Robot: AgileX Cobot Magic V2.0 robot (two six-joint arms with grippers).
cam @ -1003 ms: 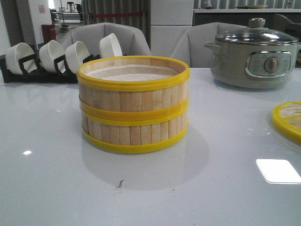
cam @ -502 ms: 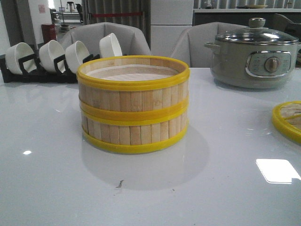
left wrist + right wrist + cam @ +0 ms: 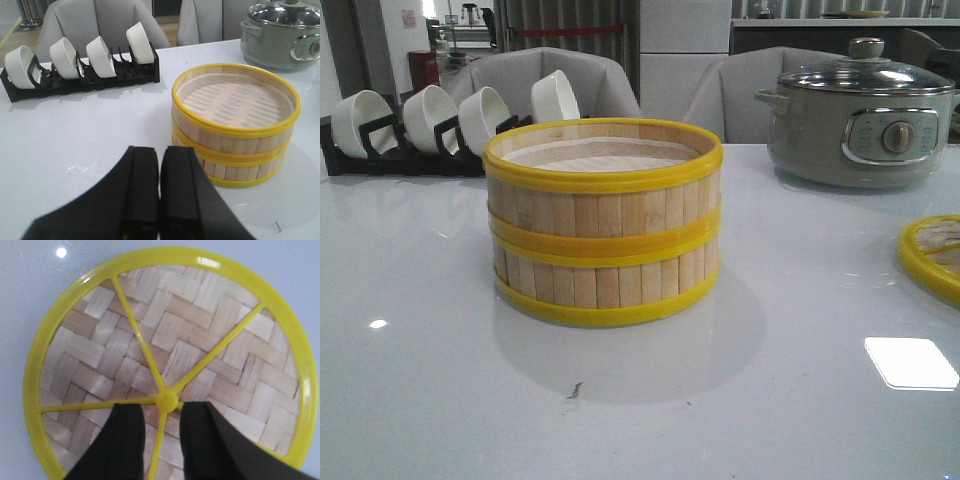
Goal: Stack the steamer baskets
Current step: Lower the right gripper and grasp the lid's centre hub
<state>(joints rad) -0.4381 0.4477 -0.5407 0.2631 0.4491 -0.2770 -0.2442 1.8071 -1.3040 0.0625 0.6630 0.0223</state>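
Two steamer baskets (image 3: 603, 225) with pale slat walls and yellow rims stand stacked in the middle of the table, the upper one (image 3: 235, 112) resting squarely on the lower one (image 3: 240, 170). My left gripper (image 3: 160, 152) hovers over the table to their left, shut with nothing held, apart from the stack. My right gripper (image 3: 162, 410) is open above the woven lid (image 3: 170, 340), its fingers on either side of the lid's yellow centre knob (image 3: 167, 401). Neither gripper shows in the front view.
A grey-green electric pot (image 3: 860, 115) with a glass lid stands at the back right. A black rack with several white bowls (image 3: 440, 125) sits at the back left. The woven lid's edge (image 3: 932, 255) lies at the table's right side.
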